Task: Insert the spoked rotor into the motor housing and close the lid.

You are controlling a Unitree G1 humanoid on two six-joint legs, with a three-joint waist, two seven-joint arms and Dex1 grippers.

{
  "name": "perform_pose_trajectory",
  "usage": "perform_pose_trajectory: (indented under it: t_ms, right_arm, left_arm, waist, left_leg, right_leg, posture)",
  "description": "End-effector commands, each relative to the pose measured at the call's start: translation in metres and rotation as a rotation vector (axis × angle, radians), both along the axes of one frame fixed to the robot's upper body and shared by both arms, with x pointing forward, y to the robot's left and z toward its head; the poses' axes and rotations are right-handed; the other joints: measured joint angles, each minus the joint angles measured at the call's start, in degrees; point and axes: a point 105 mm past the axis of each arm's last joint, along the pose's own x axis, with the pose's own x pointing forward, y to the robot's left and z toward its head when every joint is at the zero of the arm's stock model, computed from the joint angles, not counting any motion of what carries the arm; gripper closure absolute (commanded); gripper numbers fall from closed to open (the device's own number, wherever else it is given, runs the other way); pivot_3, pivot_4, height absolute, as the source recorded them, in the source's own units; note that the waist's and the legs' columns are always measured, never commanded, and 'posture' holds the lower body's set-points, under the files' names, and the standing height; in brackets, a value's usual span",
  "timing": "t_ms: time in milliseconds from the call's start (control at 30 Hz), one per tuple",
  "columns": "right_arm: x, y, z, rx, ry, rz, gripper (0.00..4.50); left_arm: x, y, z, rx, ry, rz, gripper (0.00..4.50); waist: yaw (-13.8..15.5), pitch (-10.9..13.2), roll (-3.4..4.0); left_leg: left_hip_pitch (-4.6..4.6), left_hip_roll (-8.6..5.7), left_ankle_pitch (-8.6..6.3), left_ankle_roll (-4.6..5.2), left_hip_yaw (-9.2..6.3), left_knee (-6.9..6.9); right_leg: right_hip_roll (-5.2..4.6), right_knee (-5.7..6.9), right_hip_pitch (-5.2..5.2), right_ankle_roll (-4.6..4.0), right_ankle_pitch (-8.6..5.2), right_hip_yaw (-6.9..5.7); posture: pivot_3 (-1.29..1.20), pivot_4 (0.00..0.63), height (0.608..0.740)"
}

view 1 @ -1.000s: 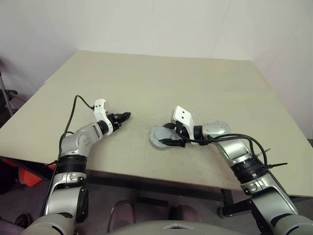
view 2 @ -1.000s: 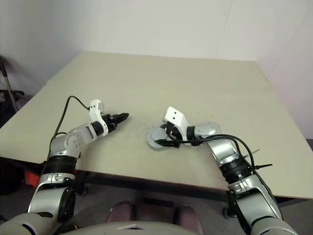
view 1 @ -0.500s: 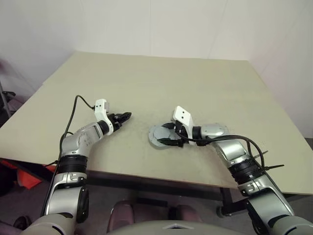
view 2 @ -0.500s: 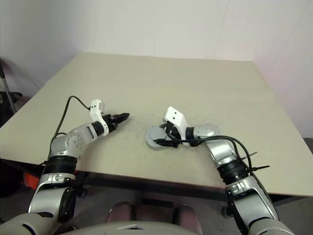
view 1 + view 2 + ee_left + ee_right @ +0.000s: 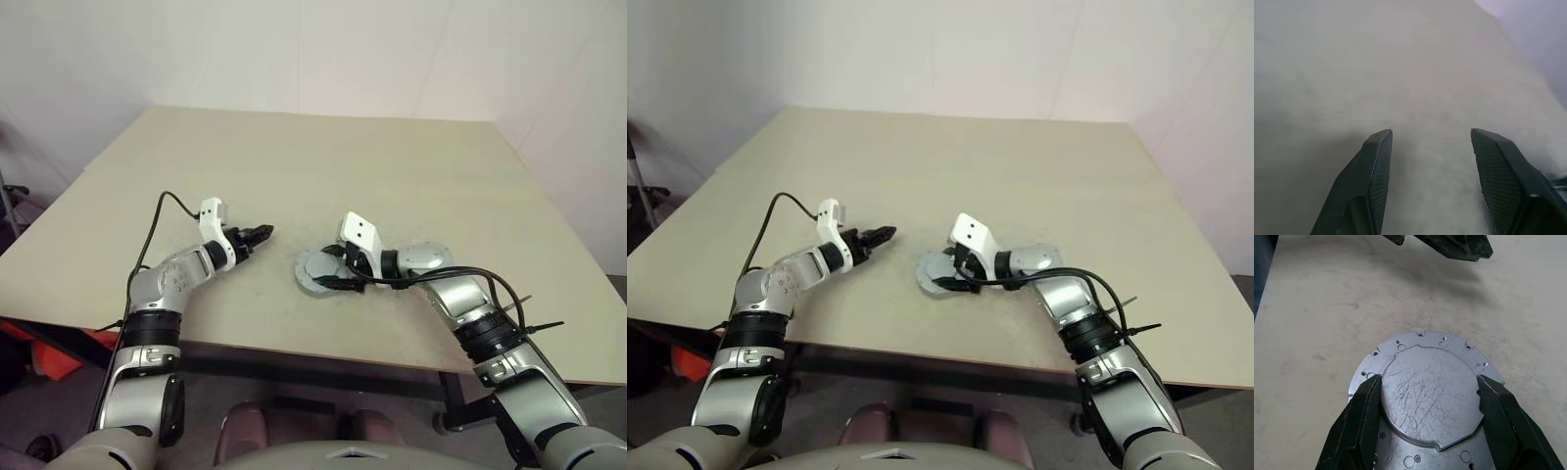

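Beige table (image 5: 392, 166): one silver lidded motor housing (image 5: 1425, 394) between right hand (image 5: 1427, 391) fingers; left hand (image 5: 1430, 142) wide, empty.

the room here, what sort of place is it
Probably a bare lab or test room: one plain beige table, blank white walls, and a single round metal assembly laid out for the robot.

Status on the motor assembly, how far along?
Looks done: a scratched silver lid sits flat on the flanged base, covering whatever is inside. In hand: right gripper clamps the lid's edges; left gripper hovers open, empty. Left: probably confirm seating, release.
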Motion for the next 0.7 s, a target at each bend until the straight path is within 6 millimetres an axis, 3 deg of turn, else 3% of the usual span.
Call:
perform_pose_trajectory:
  t_ms: [33,67,167,267,367,500,700]
  right_arm:
    - [0.0,-0.02,-0.041,-0.166,0.07,-0.078,1.56]
    - [0.0,-0.02,-0.041,-0.166,0.069,-0.078,1.56]
    - [0.001,-0.019,-0.04,-0.166,0.063,-0.078,1.56]
    - [0.003,-0.02,-0.039,-0.17,0.056,-0.082,1.56]
    - [0.004,-0.019,-0.038,-0.169,0.052,-0.084,1.56]
    - [0.006,-0.018,-0.036,-0.165,0.045,-0.086,1.56]
    - [0.007,-0.017,-0.034,-0.16,0.039,-0.087,1.56]
  left_arm:
    - [-0.001,-0.018,0.036,-0.075,-0.075,-0.075,1.76]
    - [-0.004,-0.021,0.04,-0.095,-0.075,-0.094,1.76]
    - [-0.012,-0.024,0.053,-0.174,-0.079,-0.139,2.4]
    - [-0.021,-0.024,0.058,-0.238,-0.052,-0.179,3.45]
    - [-0.031,-0.028,0.049,-0.24,0.017,-0.227,4.48]
    - [-0.044,-0.033,0.028,-0.232,0.137,-0.267,4.48]
    - [-0.049,-0.036,0.002,-0.202,0.256,-0.247,4.48]
  waist:
    - [0.0,0.0,0.0]
    - [0.0,0.0,0.0]
    - [-0.1,0.0,0.01]
    - [-0.4,0.0,0.02]
    - [-0.5,0.0,0.03]
    - [-1.0,0.0,0.06]
    - [-1.2,0.0,0.1]
  left_leg:
    - [0.04,0.0,0.0,0.0,0.01,0.0]
    - [0.06,0.0,0.01,-0.01,0.0,0.0]
    - [0.08,0.01,0.01,-0.02,0.0,0.0]
    - [0.08,0.0,0.01,-0.02,0.0,0.0]
    - [0.07,0.01,0.01,-0.02,-0.02,-0.01]
    - [0.04,0.08,0.01,-0.02,-0.03,-0.05]
    - [-0.09,0.3,0.01,-0.02,-0.02,-0.21]
  right_leg:
    - [0.0,-0.01,0.01,0.0,0.0,0.0]
    - [0.0,-0.02,0.01,0.01,-0.01,0.0]
    - [-0.01,-0.06,-0.03,0.02,-0.01,-0.06]
    - [-0.02,-0.12,-0.05,0.03,-0.02,-0.15]
    - [-0.06,-0.25,0.02,0.04,-0.02,-0.32]
    - [-0.08,-0.5,0.08,0.04,-0.03,-0.49]
    - [-0.05,-1.06,0.15,0.04,-0.02,-0.78]
  posture:
    - [0.0,0.0,0.74]
    - [0.0,0.0,0.74]
    - [0.0,0.0,0.74]
    - [0.0,0.0,0.74]
    - [0.0,0.0,0.74]
    - [0.0,0.0,0.74]
    - [0.0,0.0,0.74]
